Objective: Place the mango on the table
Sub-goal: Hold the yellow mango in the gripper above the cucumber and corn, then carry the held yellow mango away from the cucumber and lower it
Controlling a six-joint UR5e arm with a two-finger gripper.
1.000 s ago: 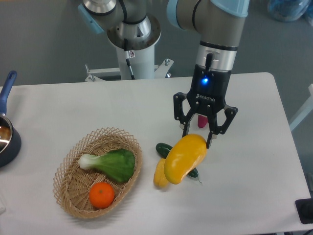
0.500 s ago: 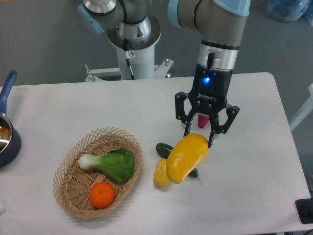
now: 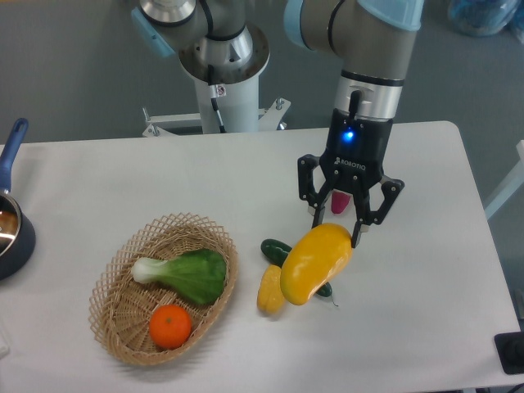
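Mango glossy, yellow shading to orange at its lower end, oblong and slightly curved. Long axis runs diagonally, upper end toward the gripper, lower end toward the wicker basket. It overlaps a corn piece and a dark green vegetable on the white table. Gripper jaws are part-closed around the mango's upper end, holding it above the table. Compared with a second ago, gripper and mango have shifted slightly away from the basket.
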